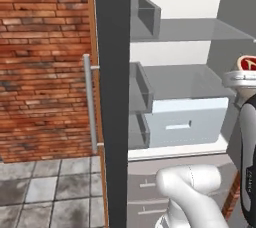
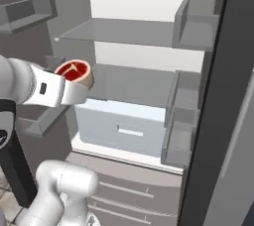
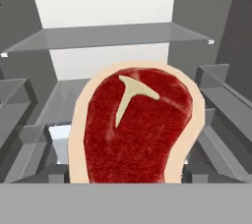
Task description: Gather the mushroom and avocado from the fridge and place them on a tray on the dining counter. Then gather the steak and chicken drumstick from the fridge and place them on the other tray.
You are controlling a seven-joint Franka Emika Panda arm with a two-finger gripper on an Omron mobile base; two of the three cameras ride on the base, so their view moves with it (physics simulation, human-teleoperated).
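The steak (image 3: 135, 129), red with a pale fatty rim and a T-shaped bone, stands upright right in front of the hand camera and hides my fingertips. In the base views the steak (image 2: 73, 70) (image 1: 247, 63) sits at the end of my hand, in the air in front of the fridge's middle shelf. My gripper (image 2: 82, 82) is shut on it. The fridge (image 2: 134, 31) stands open, its glass shelves bare. Mushroom, avocado, chicken drumstick, both trays and the dining counter are out of view.
A white drawer (image 1: 187, 122) sits at the bottom of the fridge compartment. The open left door's dark edge (image 1: 112, 97) and its bins (image 1: 140, 89) stand beside it, the right door's bins (image 2: 181, 116) opposite. A brick wall (image 1: 45, 62) lies left.
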